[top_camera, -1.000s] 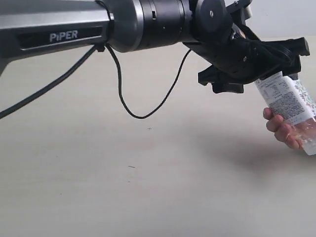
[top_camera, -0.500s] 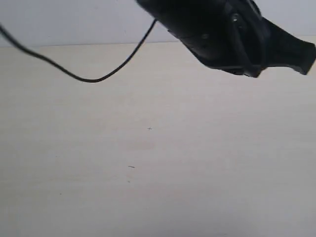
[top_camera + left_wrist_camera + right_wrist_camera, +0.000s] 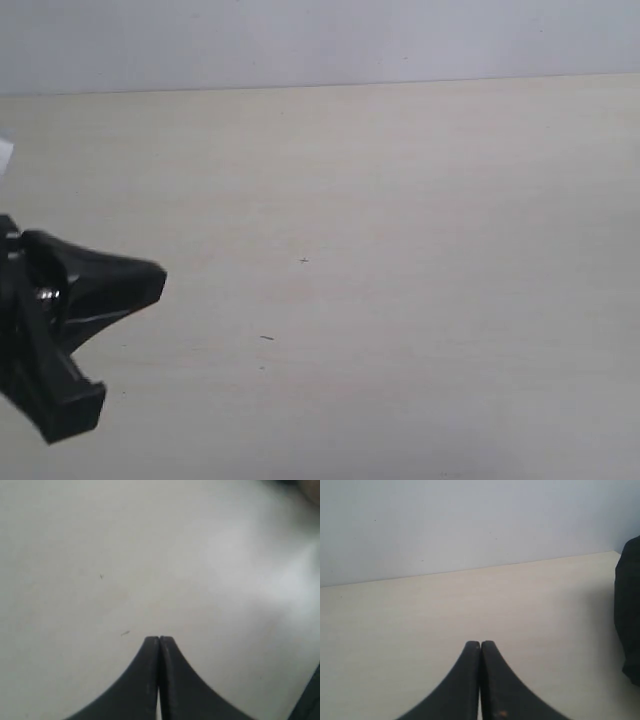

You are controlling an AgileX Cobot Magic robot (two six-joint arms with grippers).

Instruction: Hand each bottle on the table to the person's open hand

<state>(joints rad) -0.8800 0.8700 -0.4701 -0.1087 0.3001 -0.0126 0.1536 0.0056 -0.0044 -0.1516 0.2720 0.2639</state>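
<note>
No bottle shows in any view, but part of the person's hand shows at the top right corner of the left wrist view. The pale beige table (image 3: 380,200) lies bare across the exterior view, with a few tiny dark specks (image 3: 303,261). A black part of my left arm (image 3: 55,320) juts in at the lower left edge there. In the left wrist view my left gripper (image 3: 159,639) is shut, fingers pressed together with nothing between them, above the bare tabletop (image 3: 150,555). My right gripper (image 3: 480,643) is also shut and holds nothing, pointing over the table (image 3: 445,605) toward the far wall.
A pale wall (image 3: 320,40) runs behind the table's far edge. A bulky black shape (image 3: 629,615) fills the edge of the right wrist view. A small white bit (image 3: 4,152) shows at the exterior view's left edge.
One second ago my left arm reached across to the right with a white-labelled bottle that the person's fingers held. The bottle and hand have gone from the exterior view, and the arm has drawn back to the lower left.
</note>
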